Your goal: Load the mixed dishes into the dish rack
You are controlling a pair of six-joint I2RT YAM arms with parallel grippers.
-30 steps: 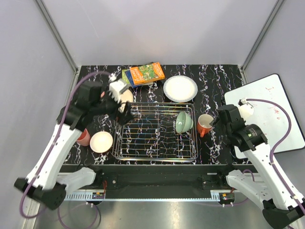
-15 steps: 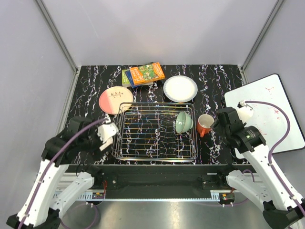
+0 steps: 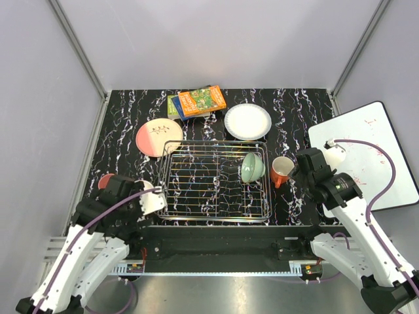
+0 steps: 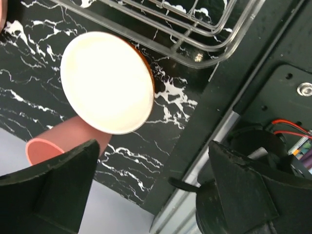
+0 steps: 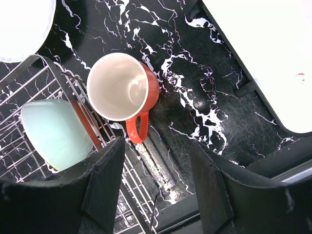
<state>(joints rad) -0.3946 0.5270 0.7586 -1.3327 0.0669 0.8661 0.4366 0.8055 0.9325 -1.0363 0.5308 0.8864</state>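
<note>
The dish rack [image 3: 196,183] holds a pale green bowl [image 3: 252,167] at its right end. The orange-red mug [image 3: 281,171] stands just right of the rack. My right gripper [image 5: 156,185] is open above the table beside the mug [image 5: 124,87] and the green bowl [image 5: 56,134]; in the top view it [image 3: 300,169] is right of the mug. My left gripper [image 4: 151,190] is open and empty over the table's near edge, just short of the orange bowl with white inside [image 4: 107,80] and the pink cup [image 4: 58,141]. The pink-and-cream plate [image 3: 159,137] and white plate [image 3: 247,122] lie behind the rack.
Colourful books [image 3: 196,101] lie at the back. A whiteboard [image 3: 373,150] rests off the table's right edge. The rack's front corner [image 4: 204,44] is close to the orange bowl. The left arm hides the orange bowl in the top view; the pink cup [image 3: 105,180] peeks out.
My left arm swung from the back left, by the pink-and-cream plate, down to the front left over the orange bowl. The plate is now uncovered. The right arm barely moved.
</note>
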